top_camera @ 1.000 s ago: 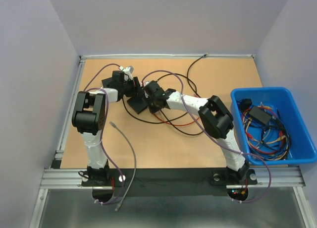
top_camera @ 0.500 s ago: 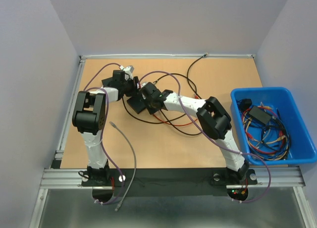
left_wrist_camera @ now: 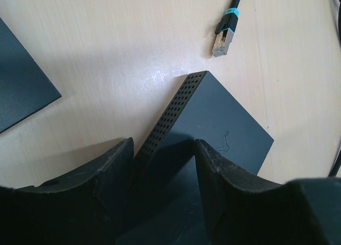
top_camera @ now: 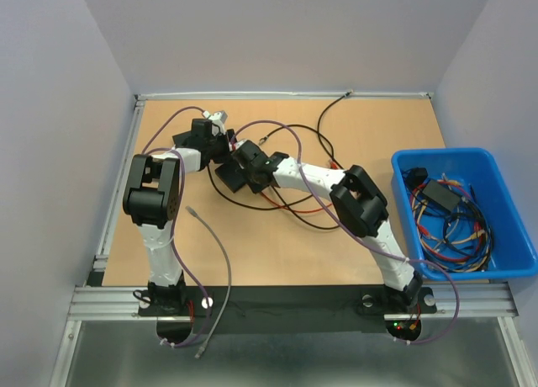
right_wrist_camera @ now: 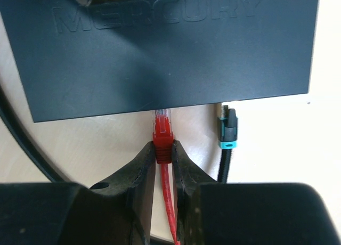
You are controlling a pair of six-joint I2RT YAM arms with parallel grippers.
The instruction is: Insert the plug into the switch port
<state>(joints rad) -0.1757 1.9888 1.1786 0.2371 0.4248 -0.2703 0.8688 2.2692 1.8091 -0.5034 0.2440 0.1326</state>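
A: Pinching the red plug by its boot, the right gripper is holding its jaws nearly together. The plug's clear tip is sitting right at the near edge of the flat black switch box, and the red cable is trailing back betw. the fingers.

B: And the left gripper?

A: Its jaws are standing abt half-spread, clamping the switch box's end, w/ the perforated side wall against one finger. It's bracing the box, I reckon.

B: How's this step best done?

A: It's wanting a straight push along the plug's axis w/ no yaw. Going slow, w/ the left holding firm so the box isn't sliding on the pale wooden table. The black cable w/ the teal-banded plug is lying just beside, so the fingers mustn't be nudging it.

B: Is the tip in the port yet?

A: Can't tell. The port face is hiding under the box's top edge, so no opening is showing in either wrist view. The latch tab's side is hidden too. In the top view the arms are covering the box, and it's too small anyway. The blue plastic bin of spare cables is sitting well apart on the right, not involved.
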